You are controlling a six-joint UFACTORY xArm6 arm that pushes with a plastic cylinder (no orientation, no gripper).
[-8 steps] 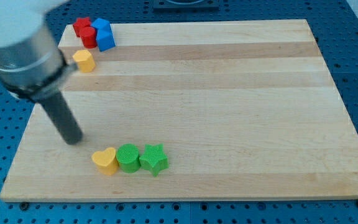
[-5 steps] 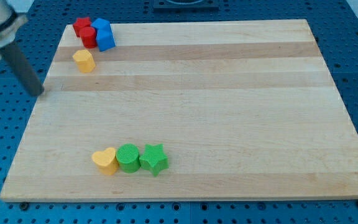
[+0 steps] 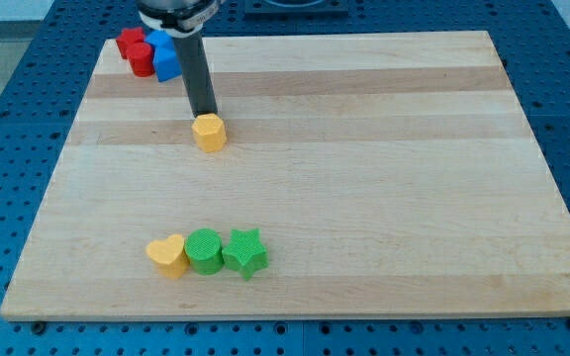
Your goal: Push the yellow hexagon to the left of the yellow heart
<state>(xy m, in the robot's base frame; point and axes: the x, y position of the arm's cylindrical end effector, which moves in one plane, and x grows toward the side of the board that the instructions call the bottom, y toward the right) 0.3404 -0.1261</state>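
Note:
The yellow hexagon [image 3: 209,133] sits on the wooden board, left of centre in the upper half. My tip [image 3: 205,116] touches its top edge from the view's top. The yellow heart [image 3: 167,255] lies near the view's bottom left, at the left end of a row, well below the hexagon.
A green cylinder [image 3: 204,250] and a green star [image 3: 244,252] sit right of the heart, touching in a row. Two red blocks [image 3: 135,49] and blue blocks [image 3: 166,57] cluster at the board's top left corner. The board [image 3: 384,178] ends close below the row.
The rod swung from the board's left side to the view's top of the hexagon. The hexagon slid right and down from near the top left cluster. The other blocks stayed put.

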